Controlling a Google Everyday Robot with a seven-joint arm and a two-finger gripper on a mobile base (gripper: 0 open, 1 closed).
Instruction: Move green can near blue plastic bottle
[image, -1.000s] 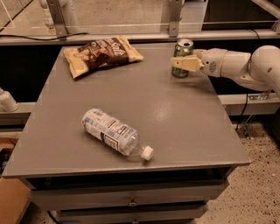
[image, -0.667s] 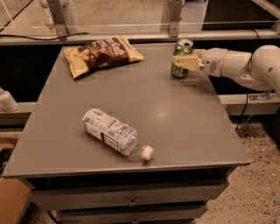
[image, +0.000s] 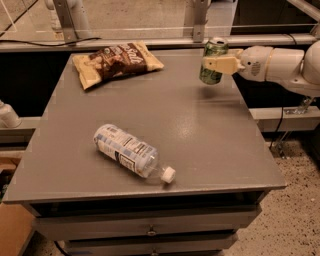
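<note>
Gripper (image: 213, 64) gripping can (image: 210, 76) upright at 1 o'clock corner of table (image: 200, 130), seemingly holding it raised for carrying; bottle (image: 126, 150) lying on side toward 7 o'clock, well apart.

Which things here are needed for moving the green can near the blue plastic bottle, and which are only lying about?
Needed: green can, upright at the far right corner of the table, clamped in the gripper; blue plastic bottle, lying on its side near the front.
Lying about: snack bag, at the far left.
</note>
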